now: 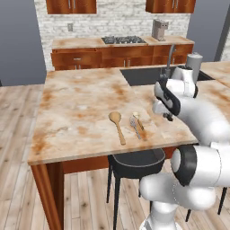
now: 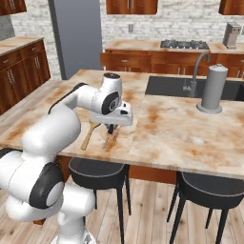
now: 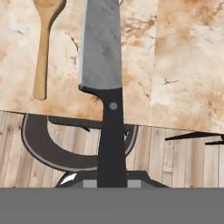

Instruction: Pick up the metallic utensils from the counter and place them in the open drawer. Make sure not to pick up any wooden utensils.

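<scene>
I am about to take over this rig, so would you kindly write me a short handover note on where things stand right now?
Pincer: shut on the knife, held by its black handle, blade pointing in over the countertop.
Fork: lying on the counter near the front edge, between the wooden spoon and a shorter wooden utensil.
Done: knife picked up.
Left: find the open drawer and put the knife in it, then fetch the fork. Leave both wooden pieces alone.

The black-handled knife (image 3: 105, 78) hangs lifted above the counter (image 3: 183, 65), near the wooden spoon (image 3: 46, 39).
</scene>
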You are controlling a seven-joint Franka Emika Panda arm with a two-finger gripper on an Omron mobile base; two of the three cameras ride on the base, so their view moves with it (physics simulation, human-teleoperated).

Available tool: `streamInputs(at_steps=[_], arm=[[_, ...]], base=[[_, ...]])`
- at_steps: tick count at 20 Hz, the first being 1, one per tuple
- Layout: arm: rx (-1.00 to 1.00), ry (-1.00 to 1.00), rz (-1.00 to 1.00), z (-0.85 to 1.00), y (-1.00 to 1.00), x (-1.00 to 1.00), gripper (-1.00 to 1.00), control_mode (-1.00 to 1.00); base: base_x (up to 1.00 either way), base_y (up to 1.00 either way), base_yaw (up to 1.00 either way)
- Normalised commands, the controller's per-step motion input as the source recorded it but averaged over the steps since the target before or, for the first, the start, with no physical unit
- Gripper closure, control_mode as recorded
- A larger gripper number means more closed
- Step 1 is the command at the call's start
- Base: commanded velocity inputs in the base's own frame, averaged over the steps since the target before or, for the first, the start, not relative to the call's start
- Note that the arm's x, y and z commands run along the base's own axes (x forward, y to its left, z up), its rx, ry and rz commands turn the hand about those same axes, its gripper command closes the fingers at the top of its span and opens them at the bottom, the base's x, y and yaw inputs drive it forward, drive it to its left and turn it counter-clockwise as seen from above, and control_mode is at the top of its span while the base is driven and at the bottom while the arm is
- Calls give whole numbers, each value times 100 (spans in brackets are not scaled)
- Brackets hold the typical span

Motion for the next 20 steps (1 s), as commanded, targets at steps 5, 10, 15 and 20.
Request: streamInputs(at_steps=[5,10,15,20], arm=[[-1,-14,0,91,62,-100,100,-100],[-1,-16,0,58,58,-97,100,-100],[0,-19,0,38,34,-81,100,-100],[0,-1,0,0,0,0,100,-100]], base=[[0,0,0],[0,0,0],[0,0,0],[0,0,0]])
